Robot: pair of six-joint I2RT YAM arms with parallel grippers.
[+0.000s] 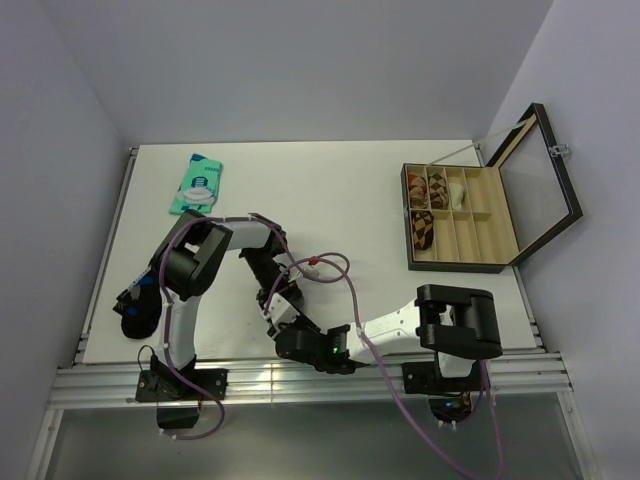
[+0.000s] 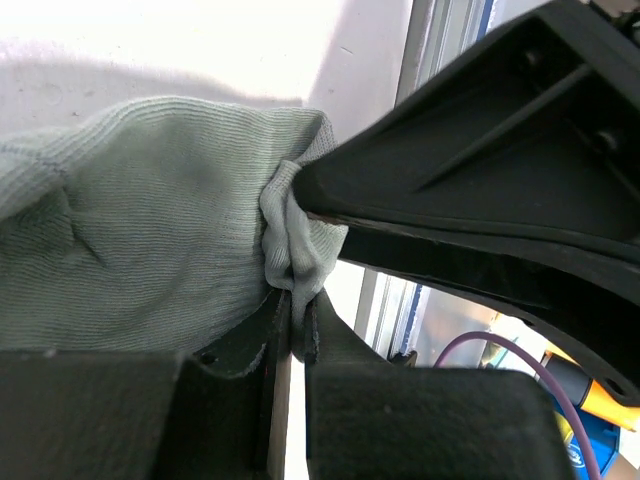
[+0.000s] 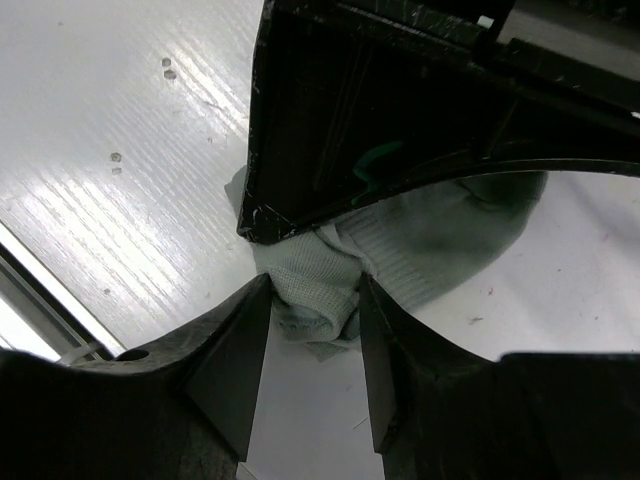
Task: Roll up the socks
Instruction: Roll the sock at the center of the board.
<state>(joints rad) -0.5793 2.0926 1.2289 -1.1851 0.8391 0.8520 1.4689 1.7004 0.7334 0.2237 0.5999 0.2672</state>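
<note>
A pale grey ribbed sock point(image 2: 150, 230) lies on the white table near the front edge. My left gripper point(image 2: 295, 300) is shut on a pinched fold of its fabric. In the right wrist view the same sock point(image 3: 440, 235) is bunched into a small roll at one end. My right gripper point(image 3: 315, 290) stands with its jaws apart on either side of that roll, their tips touching it. The left gripper's black body point(image 3: 380, 110) hangs just above. From the top view both grippers meet, left point(image 1: 283, 305) and right point(image 1: 292, 335), and hide the sock.
A teal flat packet point(image 1: 197, 185) lies at the back left. A dark cloth item point(image 1: 135, 310) sits by the left arm's base. An open compartment box point(image 1: 470, 220) stands at the right. The metal rail point(image 1: 300, 375) of the table's front edge runs close below the grippers.
</note>
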